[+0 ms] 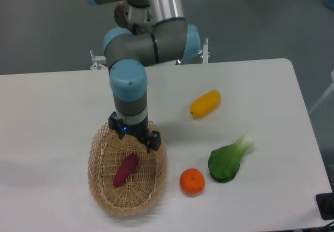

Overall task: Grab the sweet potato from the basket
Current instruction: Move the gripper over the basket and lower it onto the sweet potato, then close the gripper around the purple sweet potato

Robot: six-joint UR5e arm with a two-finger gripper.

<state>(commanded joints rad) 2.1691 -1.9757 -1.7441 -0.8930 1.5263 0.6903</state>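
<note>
A reddish-purple sweet potato (126,170) lies slanted on the floor of the oval wicker basket (102,190) at the front left of the white table. My gripper (133,136) hangs over the basket's far end, just above and behind the sweet potato, not touching it. Its two black fingers stand apart, open, with nothing between them.
A yellow-orange oblong fruit (205,103) lies right of the arm. An orange (192,182) sits just right of the basket, with a green leafy vegetable (229,160) beside it. The arm's base column (136,34) stands at the table's far edge.
</note>
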